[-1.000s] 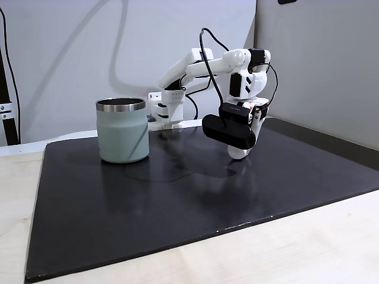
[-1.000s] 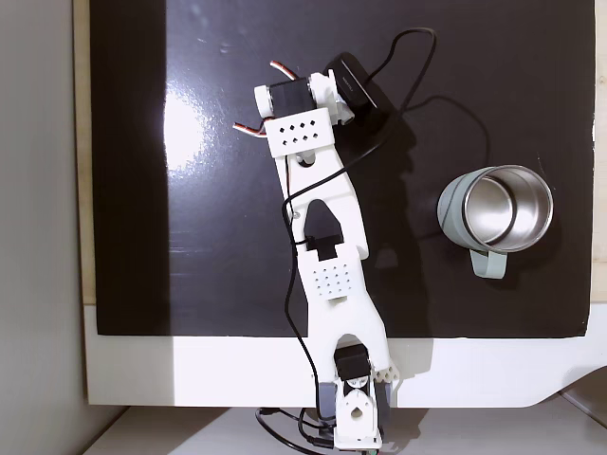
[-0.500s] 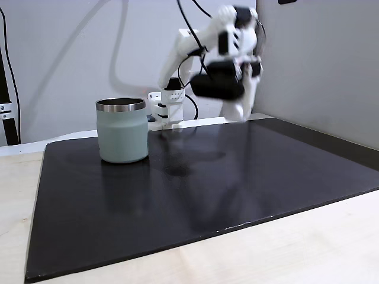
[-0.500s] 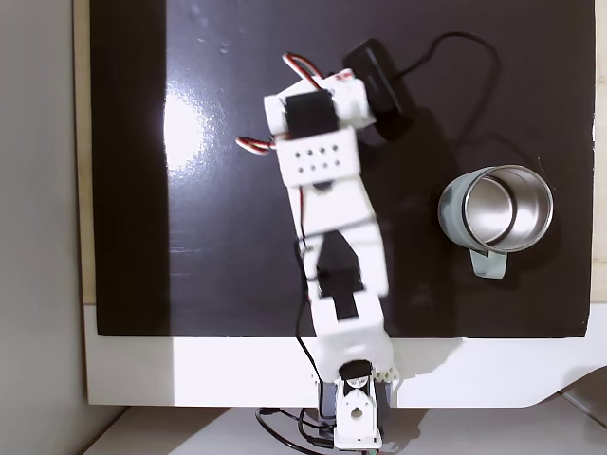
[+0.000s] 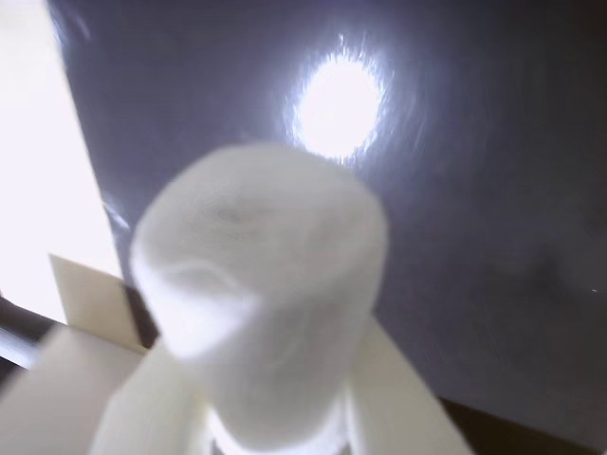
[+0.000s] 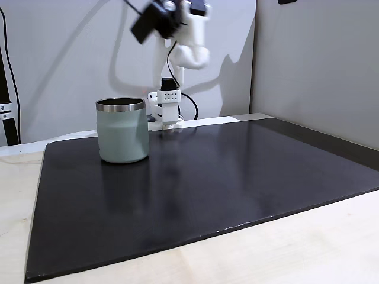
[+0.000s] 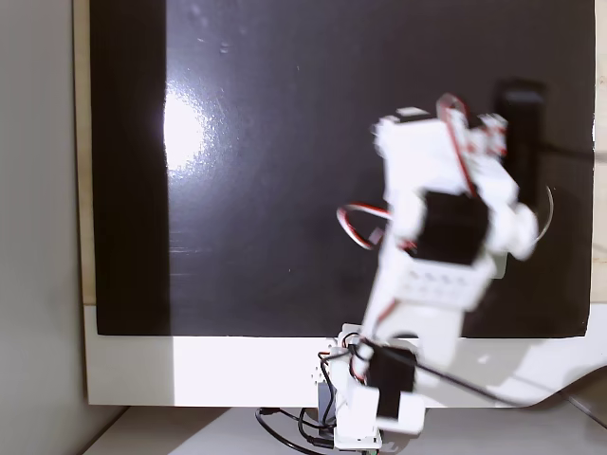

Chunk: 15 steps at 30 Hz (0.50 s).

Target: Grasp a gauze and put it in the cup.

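Gauze [image 5: 256, 303], a soft white roll, is seen in the wrist view pinched upright between the white fingers [image 5: 403, 403] of the gripper [image 5: 275, 427], above the glossy black mat [image 5: 493, 190]. In a fixed view the arm [image 6: 186, 41] is raised high behind the cup [image 6: 122, 130], which stands on the mat's far left part. In the top-down fixed view the blurred arm [image 7: 446, 227] hangs over the mat's right side.

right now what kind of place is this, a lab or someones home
Most likely a small lab or hobby workbench, though I can't be sure. A glossy black mat covers a pale wooden table, bare partition walls stand behind, and the only items out are a cup and gauze in the pincer.
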Motion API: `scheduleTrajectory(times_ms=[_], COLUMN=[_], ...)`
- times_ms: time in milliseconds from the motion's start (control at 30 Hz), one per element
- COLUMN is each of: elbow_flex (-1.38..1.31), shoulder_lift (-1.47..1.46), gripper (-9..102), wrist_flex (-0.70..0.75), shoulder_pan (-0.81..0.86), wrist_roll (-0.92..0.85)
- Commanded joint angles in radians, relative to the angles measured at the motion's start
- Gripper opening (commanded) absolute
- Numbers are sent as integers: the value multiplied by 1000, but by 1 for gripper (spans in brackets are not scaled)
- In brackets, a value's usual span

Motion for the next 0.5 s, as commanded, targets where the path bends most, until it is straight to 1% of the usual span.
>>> scheduleTrajectory(times_ms=[0,200,367,467], elbow_flex=[92,229,272,272], shoulder_lift=[158,245,250,215], gripper=[0,0,0,0], wrist_flex=[3,3,2,0], shoulder_pan=[98,275,396,439], wrist_roll=[8,-12,-101,-138])
